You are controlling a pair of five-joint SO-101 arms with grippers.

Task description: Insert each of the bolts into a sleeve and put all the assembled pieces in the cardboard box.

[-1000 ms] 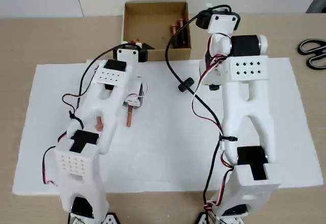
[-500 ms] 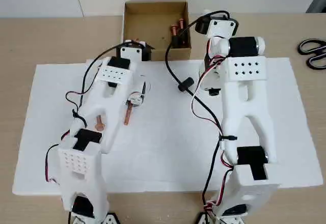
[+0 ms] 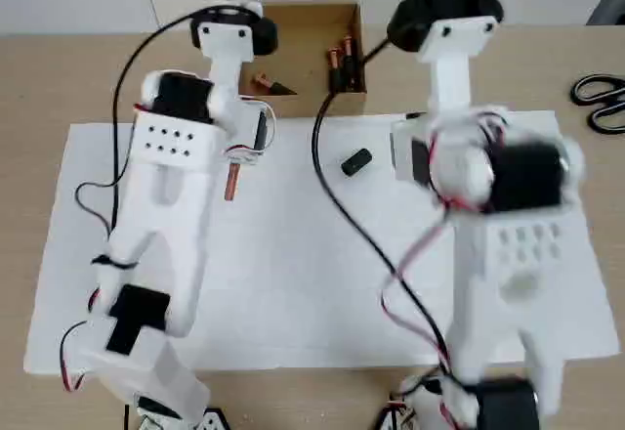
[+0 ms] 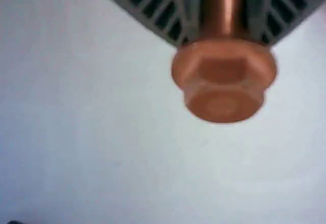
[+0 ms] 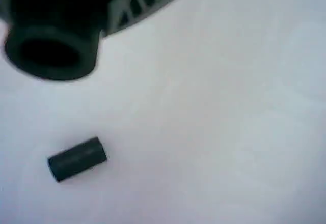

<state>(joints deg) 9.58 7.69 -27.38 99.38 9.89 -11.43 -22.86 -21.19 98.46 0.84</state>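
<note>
Left arm (image 3: 161,215) is extending forward, its left hand (image 4: 222,10) clamping a bolt (image 4: 224,81) whose head is protruding beyond the ribbed fingers (image 4: 153,5). Right arm (image 3: 508,254) is standing alongside, elbow raised, its right hand (image 5: 66,20) gripping a sleeve (image 5: 51,51), open end outward.

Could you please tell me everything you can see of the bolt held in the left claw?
The bolt is copper-coloured and looks metallic, with a flanged hexagonal head and a round shank. The left claw clamps its shank between grey ribbed fingers, with the head pointing away from the claw. In the high view it hangs over the white sheet, just short of the cardboard box.
</note>
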